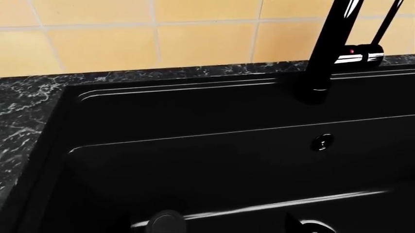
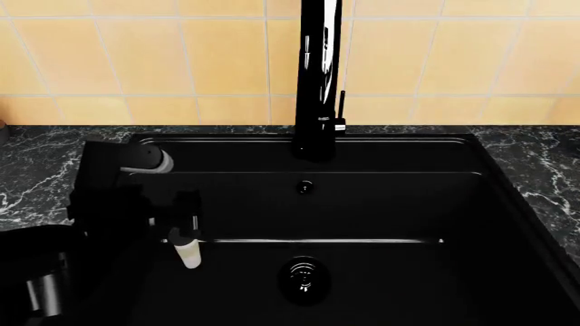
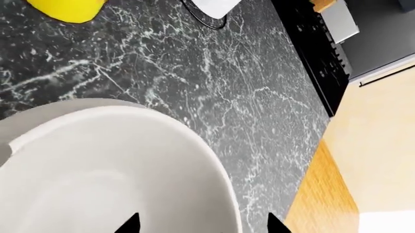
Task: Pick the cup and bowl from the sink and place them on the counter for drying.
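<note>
Your biggest piece looks close to done: in the right wrist view the bowl (image 3: 110, 170) fills the frame over the veined bench (image 3: 214, 82), well out of the sink, with two dark jaw tips of the right gripper (image 3: 202, 224) showing just past its rim. You cannot tell from this whether those jaws grip the rim or have let go, nor whether the bowl already rests on the bench. A yellow bottle (image 3: 68, 8) sits further along the same surface.

The sink (image 2: 399, 204) in the head view holds the cup and the drain (image 2: 303, 275) on its floor, below the faucet (image 2: 319, 75). Toward its left wall the left gripper (image 2: 186, 234) hangs over the basin with the cup (image 2: 187, 255) standing up between the jaws, which appear open around its upper end. So the cup seems not yet lifted or carried to the bench.

The head view shows you the cup; the left wrist view gives its round end, basin walls and faucet base. Only the right wrist view shows you the bowl.
</note>
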### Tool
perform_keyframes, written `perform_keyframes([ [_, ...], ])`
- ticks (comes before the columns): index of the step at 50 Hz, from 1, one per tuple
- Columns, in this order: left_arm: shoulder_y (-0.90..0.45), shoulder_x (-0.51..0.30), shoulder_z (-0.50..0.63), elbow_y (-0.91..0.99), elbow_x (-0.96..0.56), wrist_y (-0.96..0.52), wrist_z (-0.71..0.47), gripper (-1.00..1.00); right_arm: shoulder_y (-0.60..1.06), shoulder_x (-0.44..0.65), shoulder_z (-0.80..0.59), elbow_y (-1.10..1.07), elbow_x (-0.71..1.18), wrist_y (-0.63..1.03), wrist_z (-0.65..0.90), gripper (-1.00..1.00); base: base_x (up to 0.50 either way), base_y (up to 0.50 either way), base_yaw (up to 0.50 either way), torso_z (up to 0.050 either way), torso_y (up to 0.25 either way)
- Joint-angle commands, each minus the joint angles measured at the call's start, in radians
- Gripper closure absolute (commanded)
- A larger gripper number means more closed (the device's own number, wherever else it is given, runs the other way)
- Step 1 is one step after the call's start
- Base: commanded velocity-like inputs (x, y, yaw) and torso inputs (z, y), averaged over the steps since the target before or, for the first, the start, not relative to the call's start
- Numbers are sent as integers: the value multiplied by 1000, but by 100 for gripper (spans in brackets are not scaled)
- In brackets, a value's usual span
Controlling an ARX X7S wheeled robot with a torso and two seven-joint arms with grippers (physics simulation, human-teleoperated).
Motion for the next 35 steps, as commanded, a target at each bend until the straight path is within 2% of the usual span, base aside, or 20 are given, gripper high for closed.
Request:
perform_keyframes([
  [1, 8, -3, 5, 0, 6, 9, 6, -100, 66, -27, -15, 1, -75, 4, -10, -100, 0, 0, 0, 0, 0],
  [11, -3, -1, 15, -9, 10, 11, 17, -100, 100, -40, -16, -45, -95, -2, -30, -100, 0, 0, 0, 0, 0],
  [18, -21, 12, 30, -16, 13, 8, 10, -100, 118, -68, 85, -51, 43, -4, -58, -100, 0, 0, 0, 0, 0],
  [21, -20, 10, 29, -15, 11, 10, 12, -100, 157, -68, 97, -80, 44, 14, -56, -100, 0, 0, 0, 0, 0],
  [28, -27, 12, 36, -22, 17, 13, 18, -100, 193, -64, 164, -140, 122, 24, -25, -100, 0, 0, 0, 0, 0],
  [35, -32, 18, 41, -25, 20, 17, 13, -100, 250, -66, 300, -217, 296, 19, 55, -100, 0, 0, 0, 0, 0],
])
